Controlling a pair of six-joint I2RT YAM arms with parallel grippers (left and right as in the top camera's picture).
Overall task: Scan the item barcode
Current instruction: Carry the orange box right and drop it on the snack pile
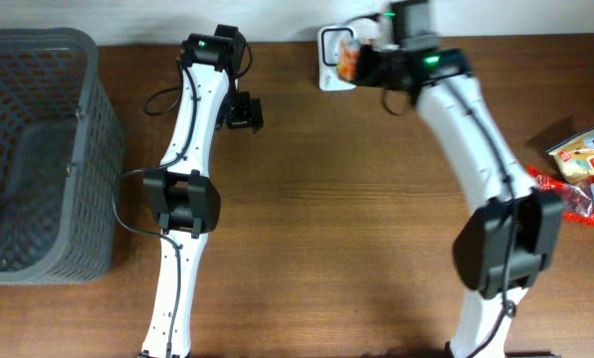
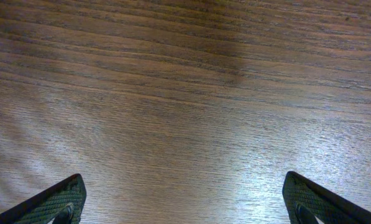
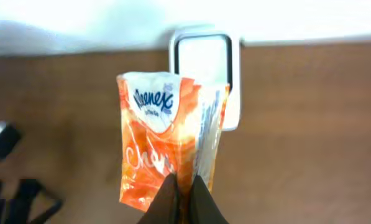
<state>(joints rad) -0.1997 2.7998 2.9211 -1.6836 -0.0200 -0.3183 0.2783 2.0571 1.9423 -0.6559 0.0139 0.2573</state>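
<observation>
**Tissue pack held up at the scanner window**

The right fingers (image 3: 171, 200) are pressed together on the bottom edge of the tissue pack (image 3: 166, 143), an orange Kleenex pocket pack; it stands upright above them, and its top overlaps the scanner (image 3: 204, 62), a white unit with a pale window at the far edge of the desk (image 1: 326, 219); whether pack and window touch, I cannot tell. The left fingers (image 1: 245, 111) stand wide apart over bare wood, holding nothing and well away from the pack. A grey basket (image 1: 88, 60) sits at the left end of the desk; a few snack packets (image 1: 580, 164) lie at the right end.

The pack should be light and soft; its film wrapper looks slick and creases easily. Pinched on one thin edge as it is, it could swing or twist with any quick move of the wrist; a harder squeeze would probably only buckle the film. No barcode shows on the face towards the wrist camera, so it is likely on a hidden side. The safest hold is on an edge or seam clear of the printed code, with that face kept flat towards the window.
</observation>
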